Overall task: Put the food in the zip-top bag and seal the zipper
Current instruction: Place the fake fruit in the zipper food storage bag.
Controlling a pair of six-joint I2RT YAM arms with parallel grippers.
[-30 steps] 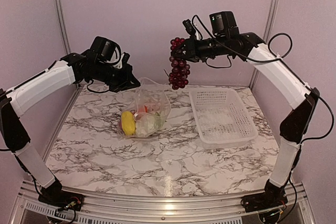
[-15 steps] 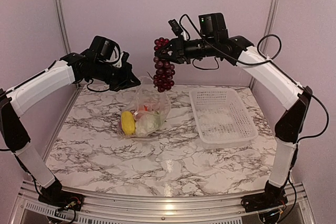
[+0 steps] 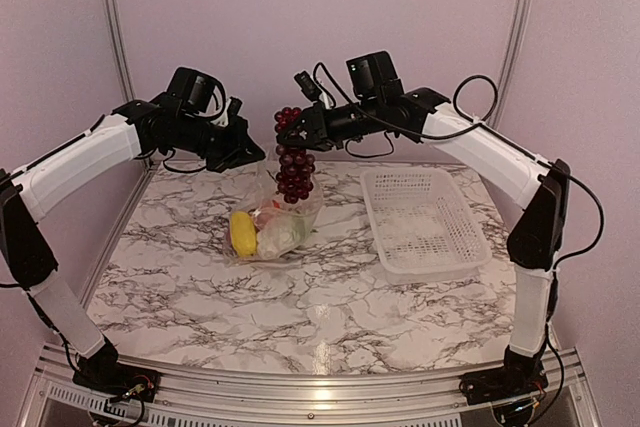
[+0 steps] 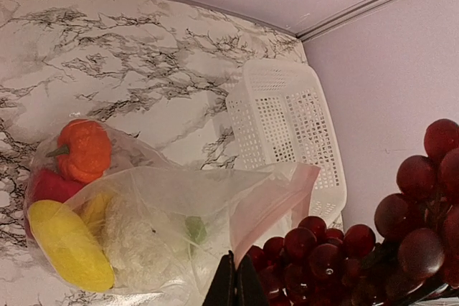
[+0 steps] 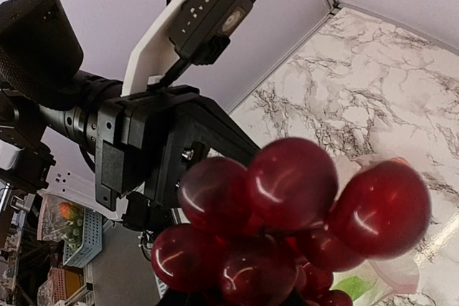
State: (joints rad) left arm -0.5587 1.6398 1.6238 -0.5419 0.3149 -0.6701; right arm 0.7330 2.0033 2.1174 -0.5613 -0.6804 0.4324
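Note:
The clear zip-top bag [image 3: 275,217] lies on the marble table, its mouth lifted. My left gripper [image 3: 256,155] is shut on the bag's mouth edge [image 4: 269,198] and holds it up. Inside the bag I see the yellow piece [image 4: 68,245], the orange round fruit [image 4: 84,150], the red pepper [image 4: 43,185] and the white cauliflower [image 4: 143,238]. My right gripper [image 3: 292,125] holds the top of the dark purple grape bunch [image 3: 294,165], which hangs just above the open mouth. The grapes fill the right wrist view [image 5: 287,213] and show at the left wrist view's lower right [image 4: 373,241].
The white lattice basket [image 3: 425,222] stands empty to the right of the bag, also seen in the left wrist view [image 4: 287,127]. The back wall and frame posts stand close behind both arms.
My right arm has carried the grape bunch leftward and a little lower, from beside the basket to over the bag's mouth. The left gripper and bag have stayed put.

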